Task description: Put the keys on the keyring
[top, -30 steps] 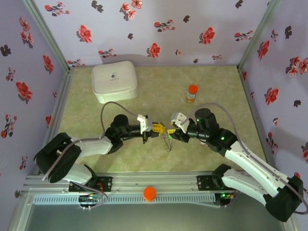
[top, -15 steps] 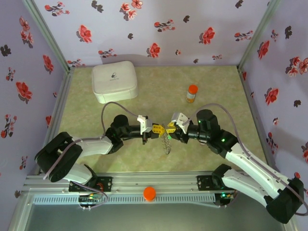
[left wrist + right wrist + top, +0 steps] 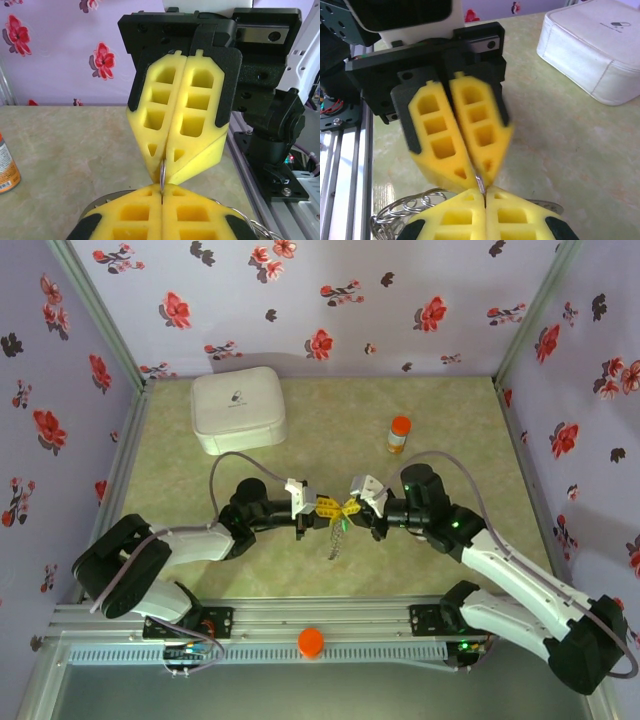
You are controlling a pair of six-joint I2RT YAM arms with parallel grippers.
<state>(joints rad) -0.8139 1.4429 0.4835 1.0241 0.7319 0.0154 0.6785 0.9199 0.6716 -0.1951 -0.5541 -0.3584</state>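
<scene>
While the two grippers are meeting tip to tip over the mid table (image 3: pixel 450 450), the R gripper (image 3: pixel 485 192) is squeezing its yellow pads (image 3: pixel 195 100) tight on the ring (image 3: pixel 336 538), on its thin wire. The L gripper (image 3: pixel 161 189) is holding its pads together too, w/ the same wire running into the seam, tho it's blurred from the R wrist view. The rest of the ring is dangling below the tips. The case (image 3: pixel 238 410) & bottle (image 3: pixel 399 435) are sitting well apart at the back.
</scene>
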